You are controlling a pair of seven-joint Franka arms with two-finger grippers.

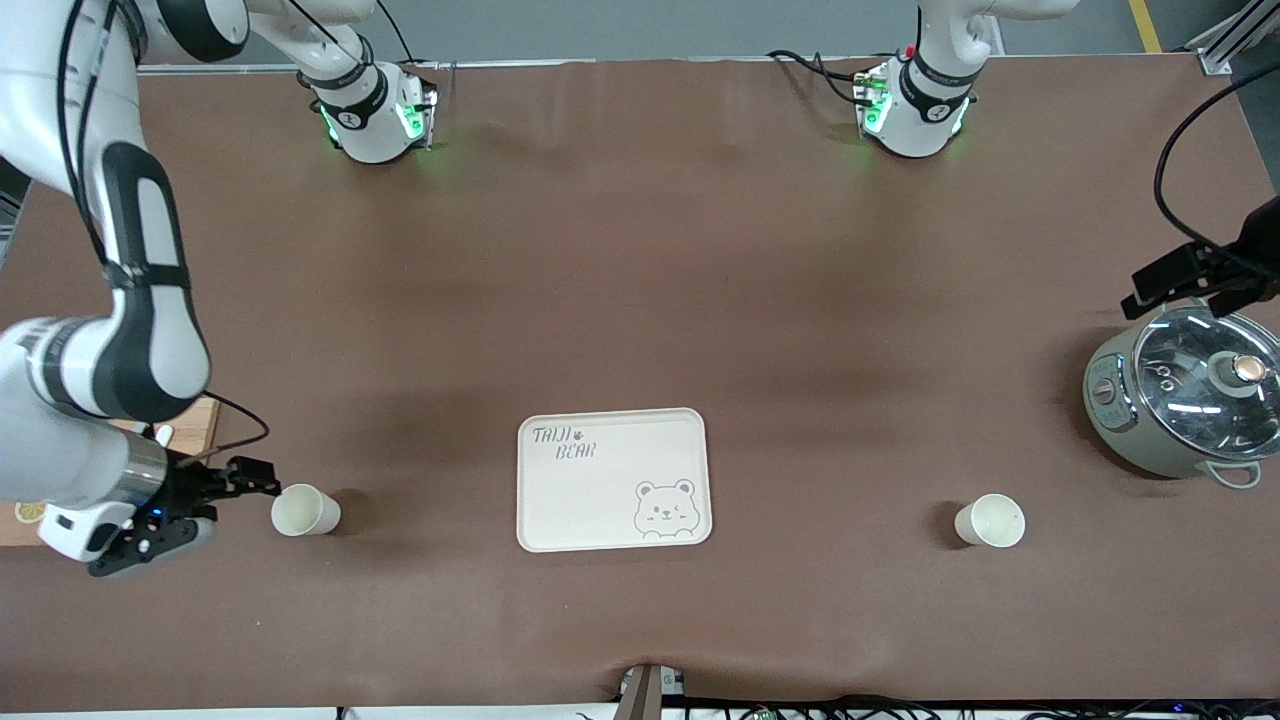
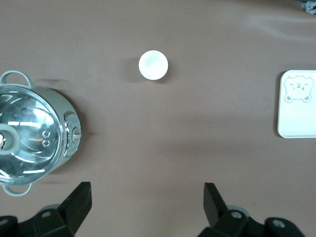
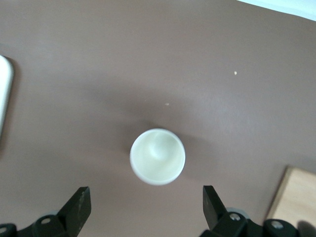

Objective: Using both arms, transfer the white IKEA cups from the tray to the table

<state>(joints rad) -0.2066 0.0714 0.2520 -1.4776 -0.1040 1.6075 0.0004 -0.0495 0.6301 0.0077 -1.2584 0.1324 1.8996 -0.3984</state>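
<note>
Front view: right hand (image 1: pixel 205 497) beside cup (image 1: pixel 304 510).

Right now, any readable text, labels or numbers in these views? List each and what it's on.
"TAIJI BEAR": printed at a corner of the bear tray, above the bear drawing.
Round badge on each arm base: a mark is there, too small to read.
Control panel on the pot: markings too small to read.
White cups: no text visible.

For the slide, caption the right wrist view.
Open right claw above an upright white cup on the brown table, wooden board at one edge.
</note>
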